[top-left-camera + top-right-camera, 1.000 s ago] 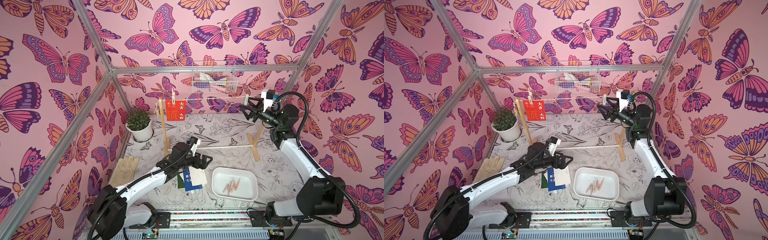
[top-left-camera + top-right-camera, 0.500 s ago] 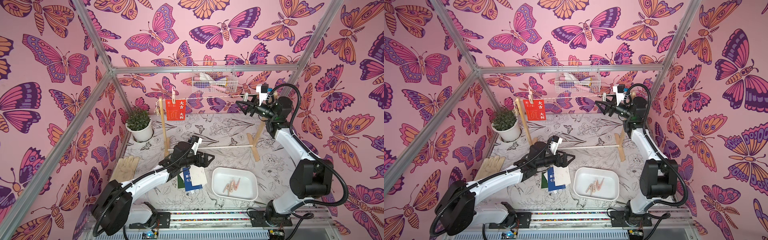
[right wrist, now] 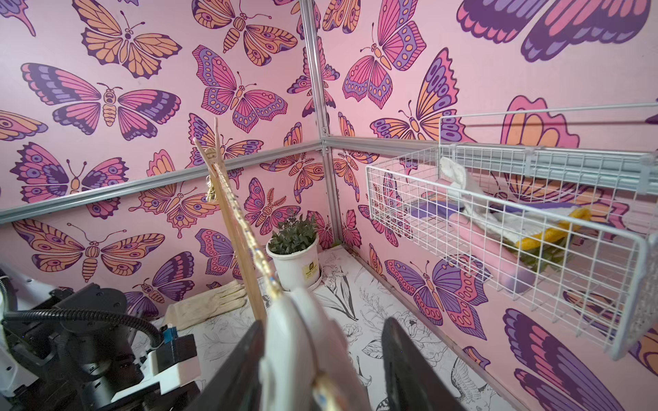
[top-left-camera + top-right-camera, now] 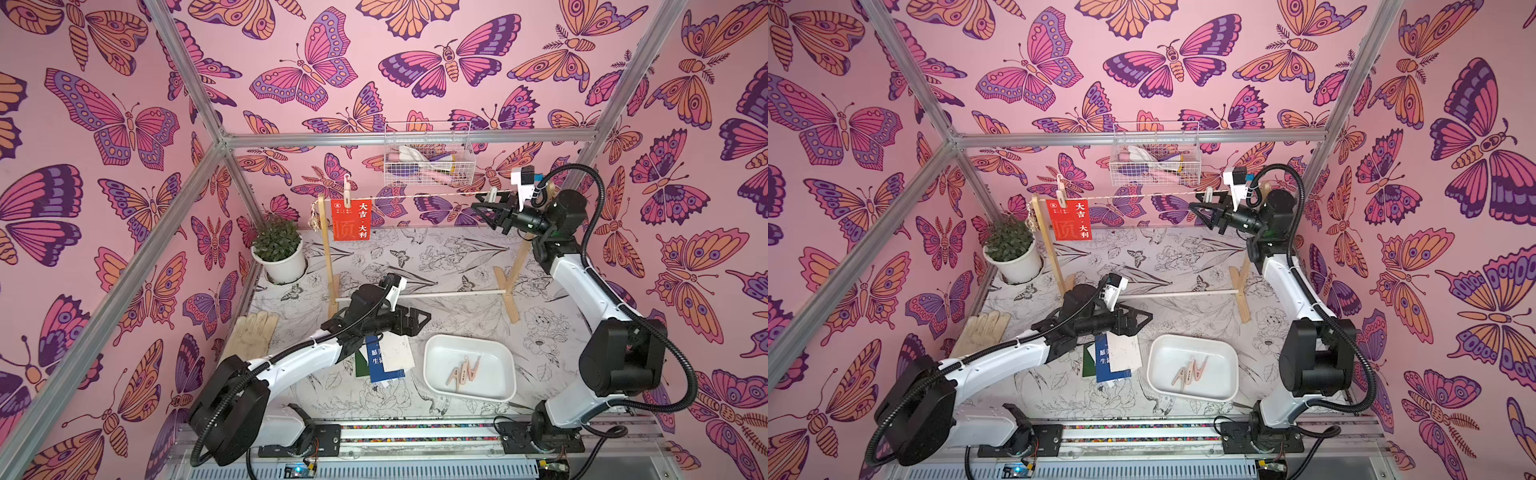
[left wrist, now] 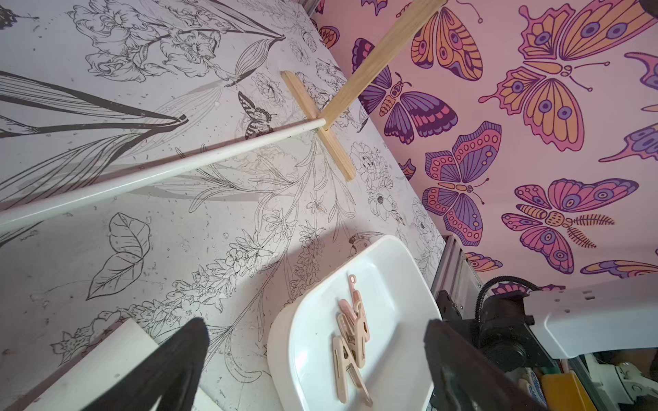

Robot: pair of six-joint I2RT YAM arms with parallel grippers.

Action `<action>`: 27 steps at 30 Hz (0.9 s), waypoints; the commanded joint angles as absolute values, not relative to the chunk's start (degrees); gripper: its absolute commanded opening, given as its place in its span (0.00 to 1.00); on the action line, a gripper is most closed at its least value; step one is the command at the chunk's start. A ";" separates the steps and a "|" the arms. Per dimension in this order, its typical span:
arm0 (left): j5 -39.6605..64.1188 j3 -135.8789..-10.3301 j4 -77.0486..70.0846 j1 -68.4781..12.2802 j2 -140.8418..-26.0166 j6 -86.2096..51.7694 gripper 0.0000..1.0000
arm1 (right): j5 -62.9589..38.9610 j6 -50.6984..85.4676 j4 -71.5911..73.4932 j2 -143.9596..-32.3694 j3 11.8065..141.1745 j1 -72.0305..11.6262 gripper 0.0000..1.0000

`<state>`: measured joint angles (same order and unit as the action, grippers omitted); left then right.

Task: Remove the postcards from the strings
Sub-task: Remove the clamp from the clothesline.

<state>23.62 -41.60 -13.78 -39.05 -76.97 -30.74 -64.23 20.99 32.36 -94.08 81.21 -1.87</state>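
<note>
One red postcard (image 4: pixel 350 219) is all we have left on the string (image 4: pixel 415 195). It hangs from a clothespeg (image 4: pixel 347 191) at the end of the line farthest from our right gripper (image 4: pixel 484 212), well apart from it. The other postcards (image 4: pixel 384 359), blue, white and dark green among them, lie stacked on the table (image 4: pixel 457 257) directly beneath our left gripper (image 4: pixel 417 322), which is spread wide and carries nothing.

At its own end of the string, our right gripper straddles a bare peg (image 3: pixel 302 341) with no card under it. In the right wrist view one finger (image 3: pixel 235 370) lies against the peg, while the other stands off with a clear gap. We read the jaws as apart and not yet clamped on it.

We judge the step in hand to be clearing this empty peg off the line. The next move calls for closing squarely on the peg's tail so that it pinches open, then lifting it off without dragging the twine or tipping the frame. From there it belongs in the white tray (image 4: pixel 509 365), just beside our left gripper, where other pegs (image 4: pixel 463 372) already lie. The red postcard comes after that. We expect it to need one gripper steadying the card while the other squeezes its clothespeg.
</note>
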 commanded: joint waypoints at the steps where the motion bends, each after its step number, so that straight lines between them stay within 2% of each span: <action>1: 24.18 -43.07 -15.29 -39.55 -77.77 -31.59 0.97 | -67.12 20.17 32.21 -91.98 82.64 -1.35 0.48; 3: 24.08 -43.22 -15.43 -39.79 -78.12 -31.87 0.96 | -67.50 19.68 31.60 -91.38 82.40 -1.36 0.42; 8: 24.00 -43.94 -15.45 -40.56 -78.73 -31.97 0.96 | -67.08 17.27 29.06 -90.51 81.80 -0.78 0.38; 19: 23.39 -44.92 -15.39 -41.69 -79.87 -32.16 0.95 | -67.53 18.04 30.04 -89.06 82.35 0.35 0.39; 24: 23.21 -45.17 -15.40 -41.79 -80.66 -32.27 0.95 | -67.59 18.28 29.66 -89.37 82.63 0.61 0.48; 27: 23.22 -45.26 -15.46 -41.92 -81.05 -32.34 0.94 | -67.68 18.30 29.15 -89.65 83.07 0.62 0.48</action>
<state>23.55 -44.16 -14.79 -41.41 -80.47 -32.05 -66.28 18.20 28.82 -89.67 81.21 0.23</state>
